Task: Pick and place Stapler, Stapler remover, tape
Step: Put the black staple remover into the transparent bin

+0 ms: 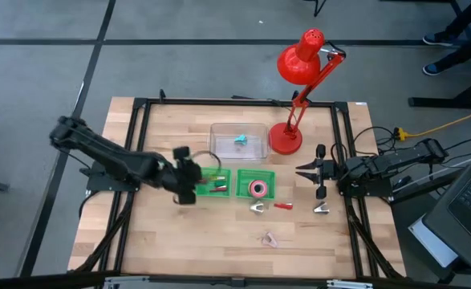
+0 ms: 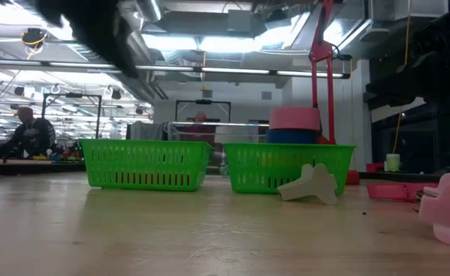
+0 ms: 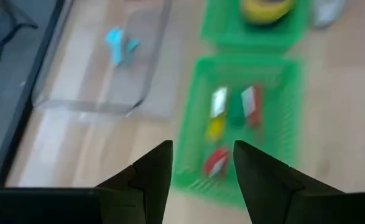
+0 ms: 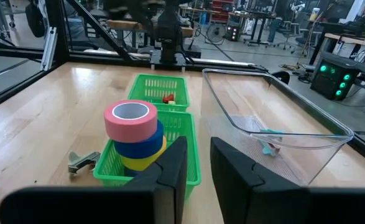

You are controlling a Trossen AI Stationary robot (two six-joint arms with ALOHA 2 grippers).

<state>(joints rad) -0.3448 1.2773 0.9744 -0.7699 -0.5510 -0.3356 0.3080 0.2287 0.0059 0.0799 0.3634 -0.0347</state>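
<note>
Pink piece (image 2: 447, 208) lies nearest low camera, loose on table (image 1: 179, 241). Tape (image 4: 132, 134) stacked in right green basket (image 1: 255, 193). Left gripper (image 1: 188, 178) over left green basket (image 1: 213, 182), fingers apart, empty; contents possibly staplers. Right gripper (image 1: 306, 171) parked, fingers slightly apart, empty. Staple removers (image 1: 258, 208) remain out.

The worktop (image 1: 179, 233) is pale wood, smooth with a faint sheen. Beside the clear, glossy plastic tray (image 4: 281, 118) stand two green plastic mesh baskets (image 4: 170, 134). The tape (image 4: 132, 134) looks smooth; the lamp (image 1: 299, 60) seems glossy red, probably painted metal.
</note>
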